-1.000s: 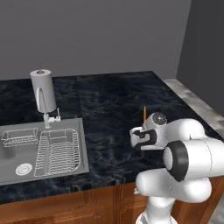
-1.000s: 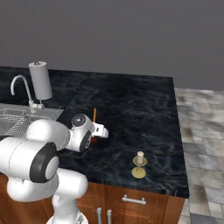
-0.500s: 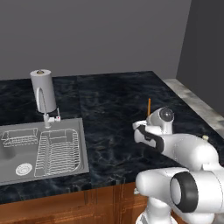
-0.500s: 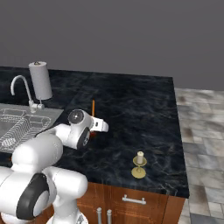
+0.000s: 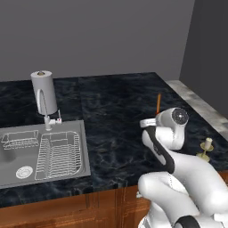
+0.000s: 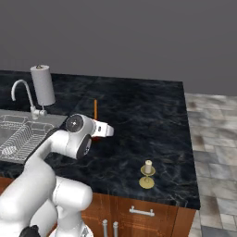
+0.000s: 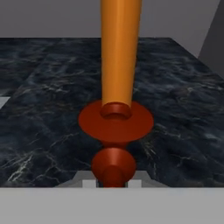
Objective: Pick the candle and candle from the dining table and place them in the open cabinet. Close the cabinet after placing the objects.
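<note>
Upright, the orange taper candle point(image 7: 120, 52) stands in its dark red holder point(image 7: 115, 131), and the fingers point(image 7: 89, 183) are closed narrowly on the holder's stem at the bottom of the hand view. From the left base view the taper point(image 5: 158, 103) rises just behind the white hand, above the black veined counter point(image 5: 111, 116); from the right base view its orange shaft point(image 6: 95, 109) shows above the hand, with the holder mostly hidden. The holder base is lifted off the stone. Well apart, near the counter's front right edge, the short cream candle point(image 6: 148, 166) sits on a brass dish point(image 6: 146, 183). Farther left are the steel sink point(image 5: 42, 153) with its wire rack, the faucet point(image 6: 25, 95) and a paper towel roll point(image 5: 43, 92).
</note>
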Controlling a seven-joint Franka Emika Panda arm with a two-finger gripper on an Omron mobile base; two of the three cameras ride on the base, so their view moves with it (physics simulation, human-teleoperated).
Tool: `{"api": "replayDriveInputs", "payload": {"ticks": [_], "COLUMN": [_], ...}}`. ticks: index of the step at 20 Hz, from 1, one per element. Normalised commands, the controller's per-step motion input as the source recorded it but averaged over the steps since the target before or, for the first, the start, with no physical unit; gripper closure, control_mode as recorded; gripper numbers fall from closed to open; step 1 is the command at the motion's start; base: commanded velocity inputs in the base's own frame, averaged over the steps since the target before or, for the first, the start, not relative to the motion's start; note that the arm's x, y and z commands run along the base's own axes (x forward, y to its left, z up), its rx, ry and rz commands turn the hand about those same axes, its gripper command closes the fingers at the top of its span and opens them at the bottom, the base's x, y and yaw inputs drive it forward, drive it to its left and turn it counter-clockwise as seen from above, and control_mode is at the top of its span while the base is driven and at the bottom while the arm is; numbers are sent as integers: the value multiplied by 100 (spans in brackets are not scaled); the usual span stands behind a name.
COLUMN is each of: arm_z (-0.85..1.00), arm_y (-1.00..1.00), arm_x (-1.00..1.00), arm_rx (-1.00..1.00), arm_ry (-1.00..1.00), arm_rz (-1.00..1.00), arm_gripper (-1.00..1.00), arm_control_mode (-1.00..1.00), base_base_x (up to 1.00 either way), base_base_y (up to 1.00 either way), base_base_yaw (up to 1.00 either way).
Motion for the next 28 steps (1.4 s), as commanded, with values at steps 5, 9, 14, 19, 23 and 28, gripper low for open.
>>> {"api": "replayDriveInputs", "payload": {"ticks": [5, 9, 14, 19, 23, 28], "arm_z": [17, 21, 34, 39, 25, 17], "arm_y": [0, 0, 0, 0, 0, 0], "arm_x": [-43, -58, -52, -37, -41, -49], "arm_rx": [0, 0, 0, 0, -1, -5], "arm_ry": [-8, -5, -5, -2, -3, -8], "arm_rz": [-6, -10, -13, -15, -14, -13], "arm_gripper": [100, 100, 100, 100, 100, 100], "arm_control_mode": [-100, -100, -100, -100, -100, -100], "base_base_x": [0, 0, 0, 0, 0, 0], "base_base_y": [0, 0, 0, 0, 0, 0], "base_base_yaw": [0, 0, 0, 0, 0, 0]}}
